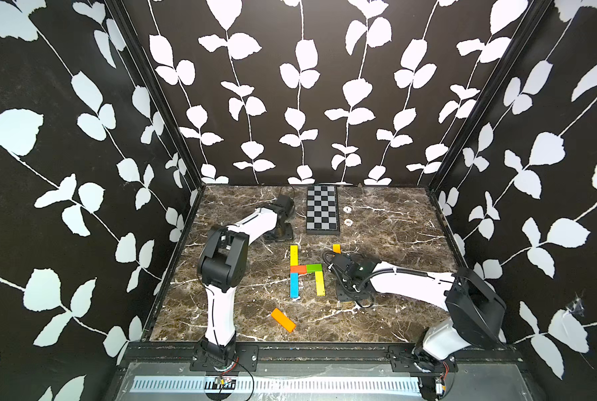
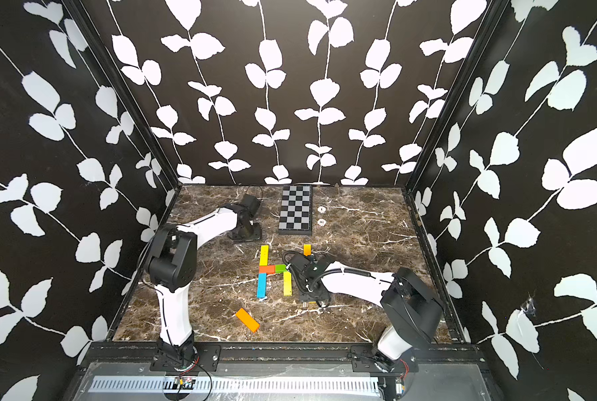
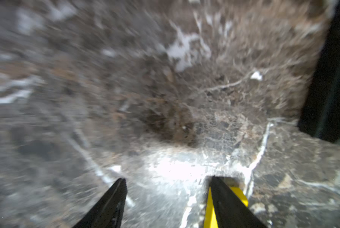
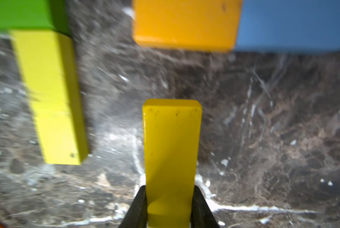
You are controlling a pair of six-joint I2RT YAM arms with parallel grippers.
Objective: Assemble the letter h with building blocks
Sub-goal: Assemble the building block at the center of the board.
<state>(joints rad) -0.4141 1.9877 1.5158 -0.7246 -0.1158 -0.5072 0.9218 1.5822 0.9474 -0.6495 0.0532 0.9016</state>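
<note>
Here, a flat, multicoloured letter h (image 1: 297, 269).

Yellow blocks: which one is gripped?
The bright yellow block, pinched by the right gripper. The yellows in the h, stem top and leg, lie flat, ungripped.
</note>
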